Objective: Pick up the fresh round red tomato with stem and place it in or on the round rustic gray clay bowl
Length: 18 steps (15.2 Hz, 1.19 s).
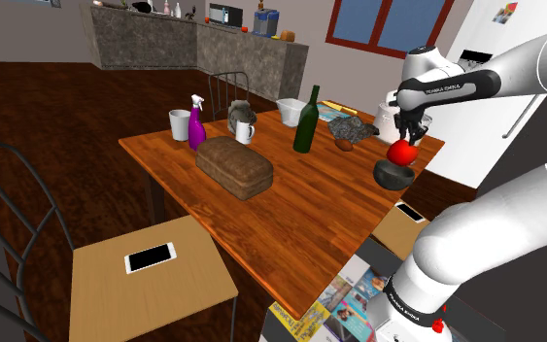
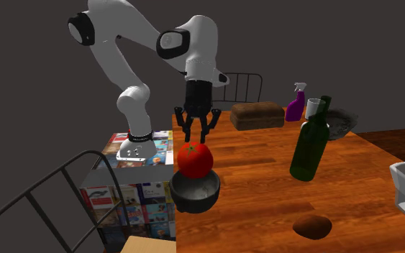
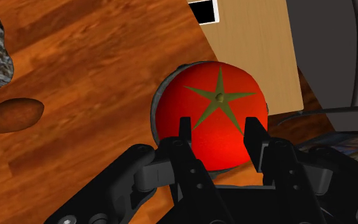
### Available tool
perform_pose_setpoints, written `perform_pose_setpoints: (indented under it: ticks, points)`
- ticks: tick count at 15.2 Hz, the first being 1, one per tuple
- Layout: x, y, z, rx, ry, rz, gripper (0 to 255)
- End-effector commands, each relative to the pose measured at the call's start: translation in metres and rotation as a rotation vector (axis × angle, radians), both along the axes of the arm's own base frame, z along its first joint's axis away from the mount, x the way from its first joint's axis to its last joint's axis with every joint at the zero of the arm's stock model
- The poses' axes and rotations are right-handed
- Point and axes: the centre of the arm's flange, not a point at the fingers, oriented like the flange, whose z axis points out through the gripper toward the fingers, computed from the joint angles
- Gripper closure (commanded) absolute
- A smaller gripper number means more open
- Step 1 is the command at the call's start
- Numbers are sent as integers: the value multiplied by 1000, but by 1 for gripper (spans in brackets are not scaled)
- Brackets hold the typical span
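pincer (image 2: 197, 138) gapes above tomato (image 2: 195, 161) sitting in bowl (image 2: 193, 195).

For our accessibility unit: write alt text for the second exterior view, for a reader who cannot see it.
A red tomato rests in a grey bowl at the edge of the wooden table, the open black pincer just above it. A green bottle stands further right.
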Motion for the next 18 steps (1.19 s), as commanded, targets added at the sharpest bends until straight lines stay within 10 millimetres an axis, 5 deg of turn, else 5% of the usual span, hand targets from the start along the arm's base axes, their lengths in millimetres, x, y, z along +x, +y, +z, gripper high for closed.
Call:
perform_pose_setpoints:
  ticks: [1, 10, 11, 16, 18]
  points:
    - [-1, 0, -11, 0, -1, 0, 255]
    - [-1, 0, -22, 0, -1, 0, 255]
    - [-1, 0, -22, 0, -1, 0, 0]
    - [-1, 0, -22, 0, -1, 0, 0]
    - [2, 12, 1, 0, -1, 0, 0]
